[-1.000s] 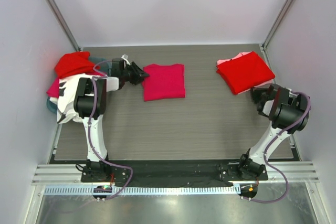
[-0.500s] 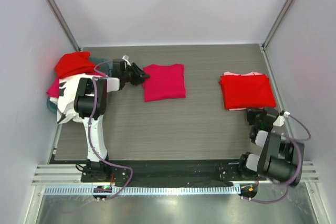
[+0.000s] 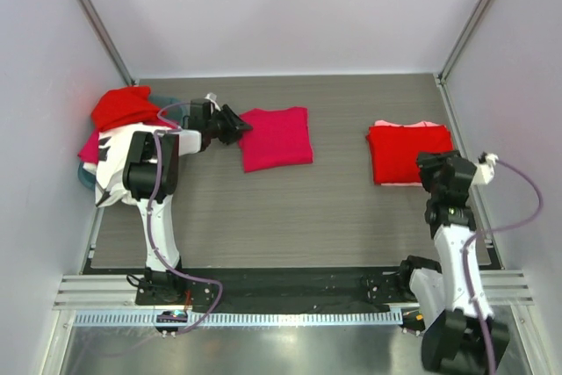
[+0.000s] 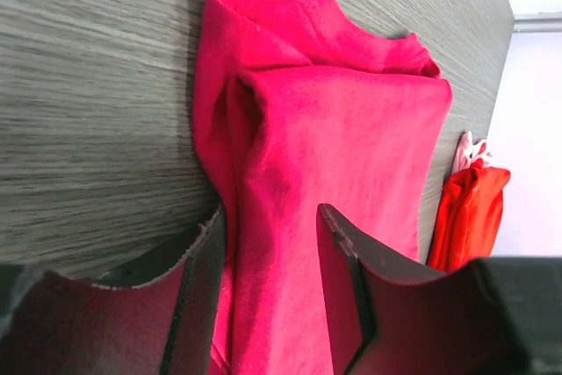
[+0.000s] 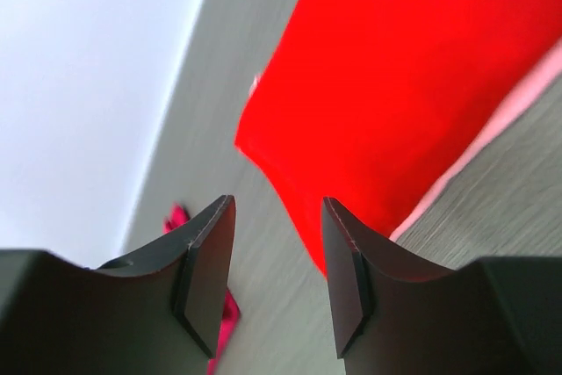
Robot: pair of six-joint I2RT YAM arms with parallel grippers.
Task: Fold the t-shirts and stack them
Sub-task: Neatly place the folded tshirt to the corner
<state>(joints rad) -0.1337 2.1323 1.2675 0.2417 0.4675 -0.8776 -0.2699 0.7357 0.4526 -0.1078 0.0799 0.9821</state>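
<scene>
A folded magenta t-shirt point(image 3: 277, 136) lies at the table's middle left. My left gripper point(image 3: 237, 126) sits at its left edge, and in the left wrist view the open fingers point(image 4: 270, 212) straddle the magenta cloth point(image 4: 334, 138) without pinching it. At the right, a folded red t-shirt point(image 3: 411, 153) rests on a pink one point(image 3: 399, 124). My right gripper point(image 3: 428, 166) hovers at this stack's near right corner. It is open point(image 5: 278, 201) with nothing between its fingers, and the red shirt point(image 5: 421, 68) lies just beyond them.
A heap of unfolded shirts point(image 3: 118, 111), red, white and pink, sits at the far left edge beside the left arm. Grey walls close in the left, back and right. A metal rail point(image 3: 290, 292) runs along the near edge.
The red stack has slid nearer and turned square. The right arm stayed at its near edge as it came nearer, then opened and rose above the stack's near right corner. The left gripper has stayed still.
</scene>
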